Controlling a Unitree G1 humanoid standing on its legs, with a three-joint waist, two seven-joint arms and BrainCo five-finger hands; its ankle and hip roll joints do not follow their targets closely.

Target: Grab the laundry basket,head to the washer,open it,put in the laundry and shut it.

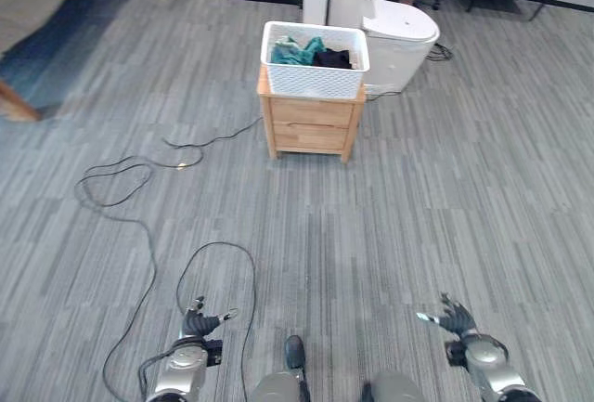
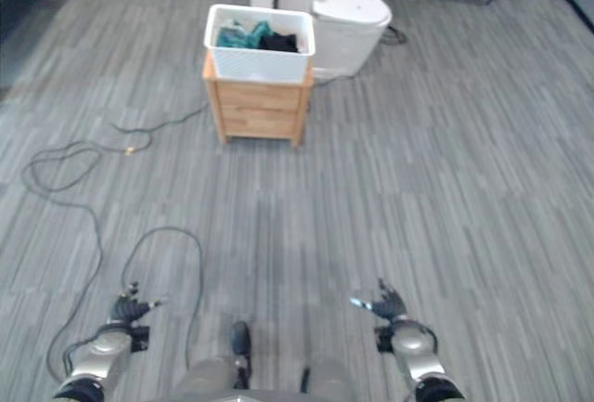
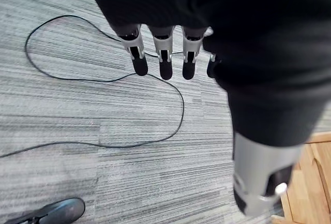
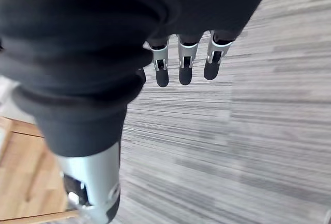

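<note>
Laundry basket (image 1: 314, 72) sits on a wooden cabinet (image 1: 311, 126); the washer (image 1: 397, 43) behind is partly hidden. Left hand (image 1: 197, 323) and right hand (image 1: 456, 317) hang relaxed, empty, well short of the basket.

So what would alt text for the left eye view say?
A white laundry basket holding teal and dark clothes sits on a small wooden cabinet across grey floor; the robot's left hand and right hand hang open, empty, near the camera.
</note>
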